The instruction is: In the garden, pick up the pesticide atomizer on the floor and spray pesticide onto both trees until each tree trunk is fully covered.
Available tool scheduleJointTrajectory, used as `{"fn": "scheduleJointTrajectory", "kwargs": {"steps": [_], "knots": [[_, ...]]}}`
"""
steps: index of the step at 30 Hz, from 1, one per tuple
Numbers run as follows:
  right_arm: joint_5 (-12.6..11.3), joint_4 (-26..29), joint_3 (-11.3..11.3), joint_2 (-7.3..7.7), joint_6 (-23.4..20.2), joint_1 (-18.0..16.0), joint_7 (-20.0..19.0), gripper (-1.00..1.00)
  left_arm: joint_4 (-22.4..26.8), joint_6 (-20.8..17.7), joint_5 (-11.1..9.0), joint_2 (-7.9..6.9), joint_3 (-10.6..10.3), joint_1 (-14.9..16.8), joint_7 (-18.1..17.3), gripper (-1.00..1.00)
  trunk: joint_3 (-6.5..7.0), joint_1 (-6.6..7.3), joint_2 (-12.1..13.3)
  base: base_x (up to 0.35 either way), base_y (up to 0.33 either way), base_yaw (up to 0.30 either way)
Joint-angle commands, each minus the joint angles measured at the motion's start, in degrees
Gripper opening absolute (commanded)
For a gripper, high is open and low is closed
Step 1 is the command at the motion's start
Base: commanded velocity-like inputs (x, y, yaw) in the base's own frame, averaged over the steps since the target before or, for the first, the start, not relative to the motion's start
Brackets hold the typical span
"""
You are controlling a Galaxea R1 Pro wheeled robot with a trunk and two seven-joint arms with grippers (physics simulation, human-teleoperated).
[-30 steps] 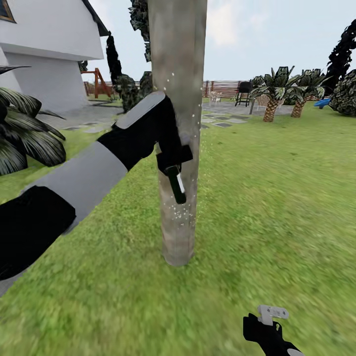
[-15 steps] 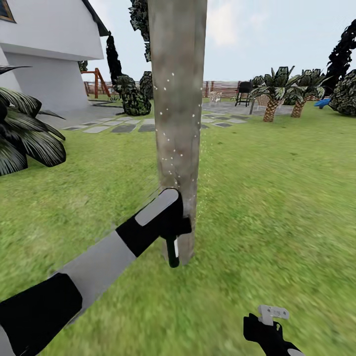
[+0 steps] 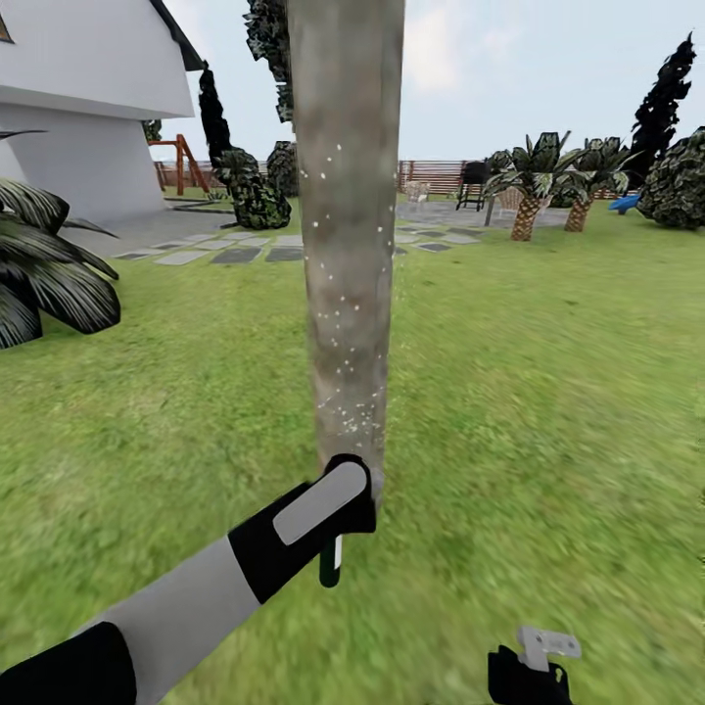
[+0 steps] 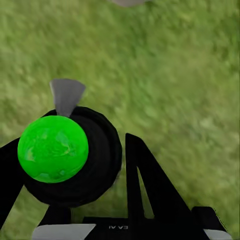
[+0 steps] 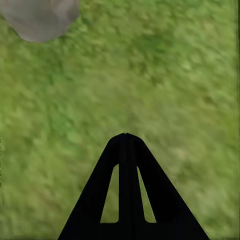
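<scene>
The tree trunk point(image 3: 345, 245), thick with grey-brown bark, stands straight ahead on the lawn, and white pesticide specks point(image 3: 343, 323) dot its face. My left gripper point(image 3: 334, 544) is down by the trunk's foot, shut on the pesticide atomizer point(image 3: 330, 568), which hangs pointing downward. In the left wrist view the atomizer point(image 4: 95, 155) is a round black body with a bright green end, held between the dark fingers point(image 4: 145, 185) over grass. My right gripper point(image 3: 537, 658) stays low at the right, shut and empty point(image 5: 126, 150). The trunk's base point(image 5: 40, 17) lies ahead of it.
A white house point(image 3: 88, 98) and a dark leafy plant point(image 3: 49, 274) are at the left. Stepping stones point(image 3: 235, 253), bushes point(image 3: 257, 196), a slat fence point(image 3: 436, 176), a grill point(image 3: 475, 181) and two short palms point(image 3: 534, 186) lie beyond. Open grass spreads to the right.
My left arm has dropped with the atomizer from the trunk's middle to its foot. More white specks show on the bark. The head view has shifted slightly.
</scene>
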State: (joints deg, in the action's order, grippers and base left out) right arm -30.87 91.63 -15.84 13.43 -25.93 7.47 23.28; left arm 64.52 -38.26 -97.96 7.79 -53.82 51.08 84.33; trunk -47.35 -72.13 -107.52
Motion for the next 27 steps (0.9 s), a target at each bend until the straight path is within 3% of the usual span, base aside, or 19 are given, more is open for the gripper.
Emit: {"fn": "scheduleJointTrajectory", "kwargs": {"steps": [1, 12, 21, 27], "knots": [[-0.5, 0.1, -0.1, 0.07, -0.1, 0.0, 0.5, -1.0, 0.2, -0.7, 0.2, -0.3, -0.1, -0.4, -0.2, -1.0, -0.04, 0.0, 0.0, 0.0, 0.291, -0.218], [-0.5, 0.1, -0.3, 0.23, -0.1, 0.1, 0.5, -1.0, 0.2, -1.1, 0.9, -0.85, 0.0, -1.0, -3.8, -1.0, -0.04, 0.0, 0.0, 0.0, 0.327, -0.096], [-0.5, 0.1, -0.2, 0.24, -0.1, 0.2, 0.4, -1.0, 0.2, -1.3, 0.9, -0.85, 0.0, -1.0, -5.0, -1.0, 0.15, 0.0, 0.0, 0.0, 0.333, -0.225], [-0.5, 0.1, 0.0, 0.22, -0.1, 1.3, 0.4, -1.0, 0.3, -1.2, 0.9, -0.85, 0.1, -1.0, -8.6, -1.0, 0.32, 0.0, 0.0, 0.013, 0.333, -0.237]]}}
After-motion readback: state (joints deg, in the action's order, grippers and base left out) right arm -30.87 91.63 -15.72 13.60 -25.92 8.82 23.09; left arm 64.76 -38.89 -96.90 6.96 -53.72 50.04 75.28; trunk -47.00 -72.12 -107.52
